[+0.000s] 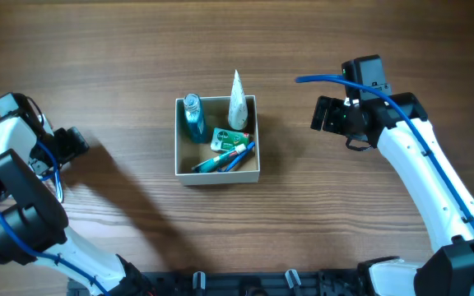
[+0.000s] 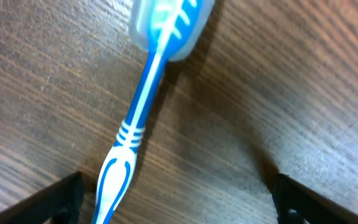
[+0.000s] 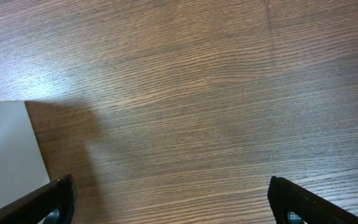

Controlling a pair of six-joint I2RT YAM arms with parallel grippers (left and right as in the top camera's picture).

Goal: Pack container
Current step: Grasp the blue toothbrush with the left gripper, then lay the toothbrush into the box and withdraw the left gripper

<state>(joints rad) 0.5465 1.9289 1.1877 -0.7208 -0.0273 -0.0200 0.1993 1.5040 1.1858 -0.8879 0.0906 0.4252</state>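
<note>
The container [image 1: 218,177], a square box with white walls, sits mid-table and holds a teal bottle [image 1: 192,116], a white tube [image 1: 237,103], a green packet [image 1: 225,138] and some blue and red stick-like items [image 1: 225,159]. My left gripper [image 1: 72,144] is at the far left of the table, open and low over the wood. In the left wrist view a blue-and-white toothbrush [image 2: 135,124] with a clear head cap lies between the open fingers [image 2: 179,205], nearer the left finger, untouched. My right gripper [image 1: 323,115] is open and empty to the right of the container.
The right wrist view shows bare wood between the open fingers [image 3: 173,205] and a white wall of the container [image 3: 5,155] at the left edge. The toothbrush is partly hidden under the left arm in the overhead view.
</note>
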